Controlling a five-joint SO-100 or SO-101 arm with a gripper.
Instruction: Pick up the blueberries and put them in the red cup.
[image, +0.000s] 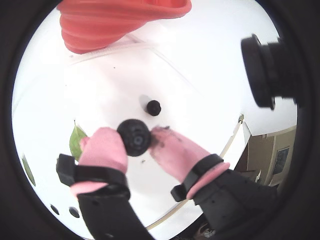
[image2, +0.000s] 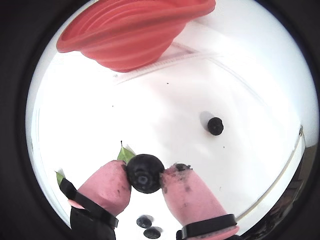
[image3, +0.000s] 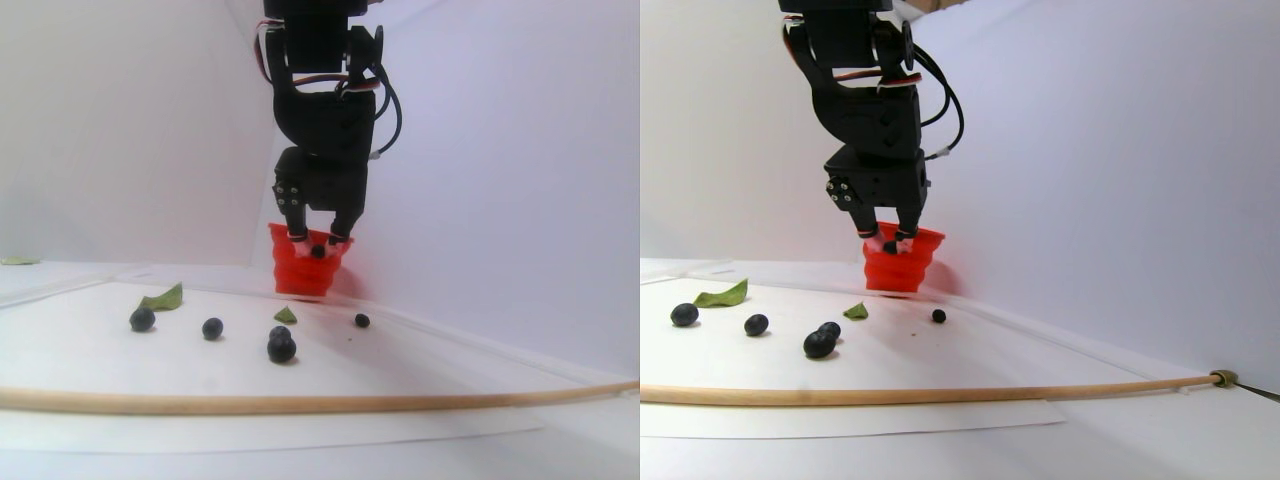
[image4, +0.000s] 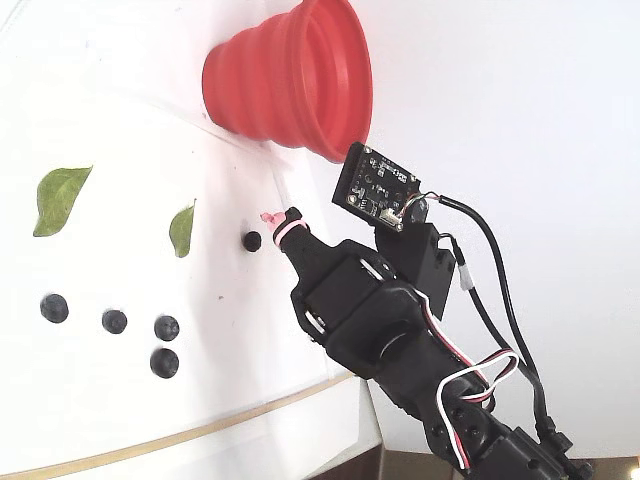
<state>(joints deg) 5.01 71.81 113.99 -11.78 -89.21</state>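
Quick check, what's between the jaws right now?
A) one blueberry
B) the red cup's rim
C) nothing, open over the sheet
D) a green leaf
A: in both wrist views the gripper is shut on one held blueberry, pinched between its pink fingertips; the red cup stands ahead of it, apart, and the green leaf lies on the sheet behind.

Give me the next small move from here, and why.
Probably carry the held blueberry on toward the red cup until it hangs over the rim, then open. The pink fingers already pinch the berry off the sheet, and in both wrist views the cup sits ahead of the gripper, not beneath it.
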